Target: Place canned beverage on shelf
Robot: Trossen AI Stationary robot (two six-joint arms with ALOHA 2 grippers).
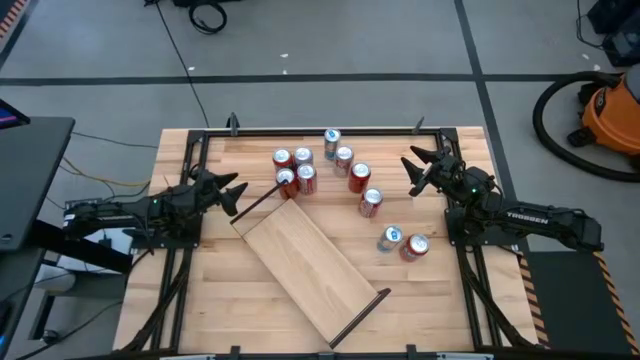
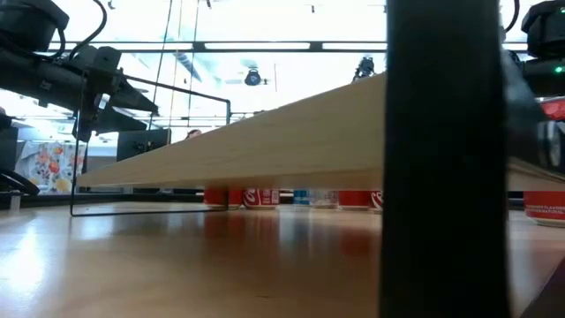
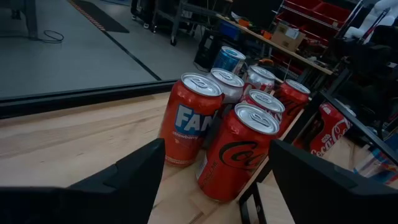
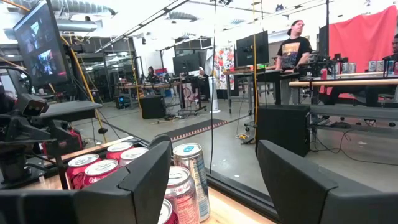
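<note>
Grey floor crossed by dark tape lines surrounds the slatted tabletop; an orange shop vacuum stands beyond its right corner, a black cable trailing toward its left.

Shelf: long pale wood plank with a thin black rod at each short end, lying at a slant across the table, between the two arms' fingers.
Cans: red, silver and blue drink cans, most upright, some clustered at the shelf's far end, others spread down along its right side; none on the shelf.
Nearest can: red can just ahead of the left fingers.
</note>
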